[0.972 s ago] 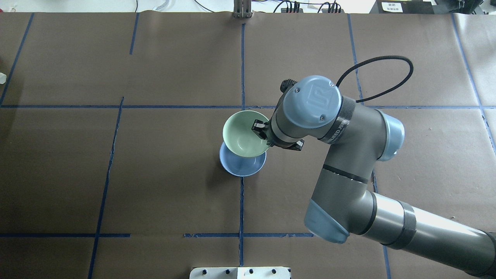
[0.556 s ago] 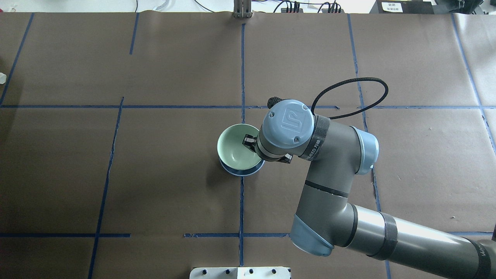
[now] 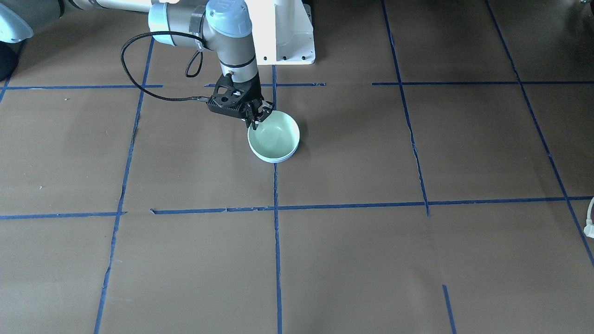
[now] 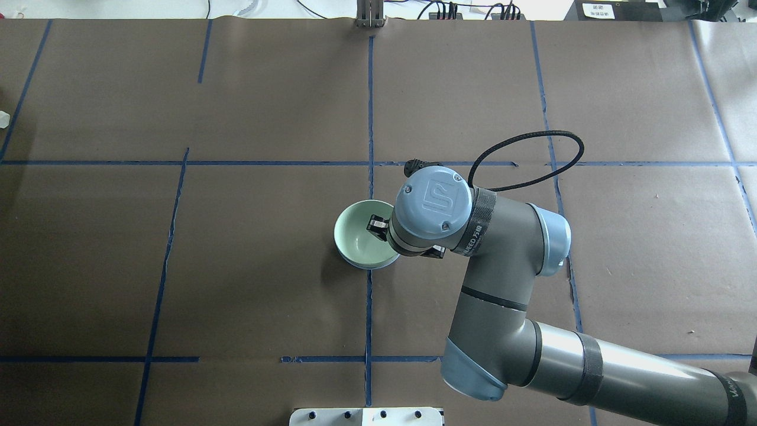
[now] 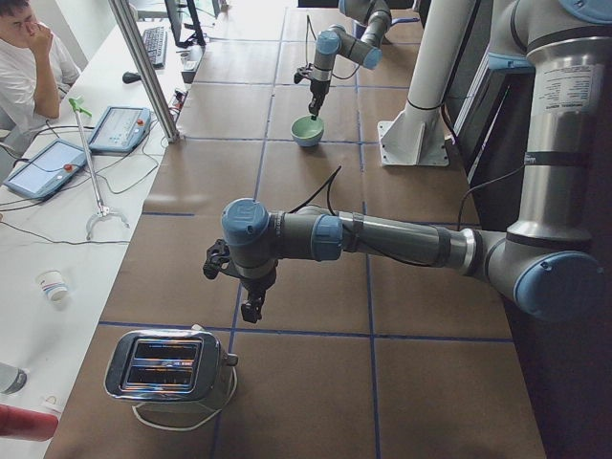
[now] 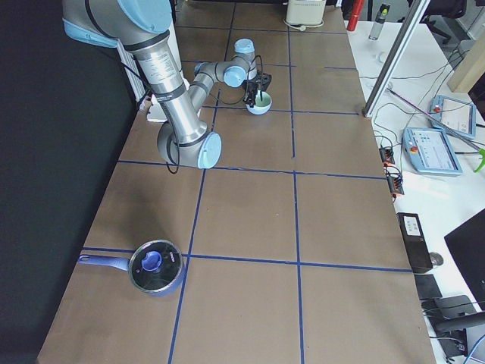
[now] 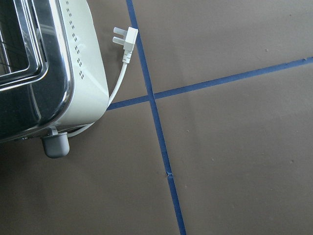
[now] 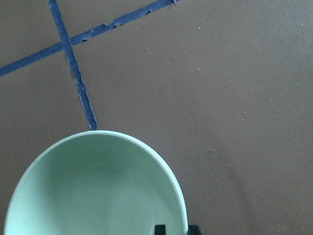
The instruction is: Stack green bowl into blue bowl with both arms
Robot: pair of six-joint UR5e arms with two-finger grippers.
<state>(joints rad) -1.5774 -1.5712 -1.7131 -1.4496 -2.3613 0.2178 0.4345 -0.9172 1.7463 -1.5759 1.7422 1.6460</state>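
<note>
The mint-green bowl sits nested in the blue bowl, of which only a thin rim shows beneath it. They stand at the table's middle, on a blue tape line. My right gripper is opening on the green bowl's near-right rim, one finger inside and one outside, as the right wrist view shows. The front view shows the same gripper at the green bowl. My left gripper hangs over the table near a toaster, far from the bowls. I cannot tell if it is open or shut.
A chrome toaster with a white cord and plug stands at the table's left end. A blue lidded pot sits at the right end. The white pedestal stands behind the bowls. Brown table surrounds the bowls.
My right gripper has lowered the green bowl from a tilted hold above the blue bowl down into it. The blue bowl is now almost fully covered.
</note>
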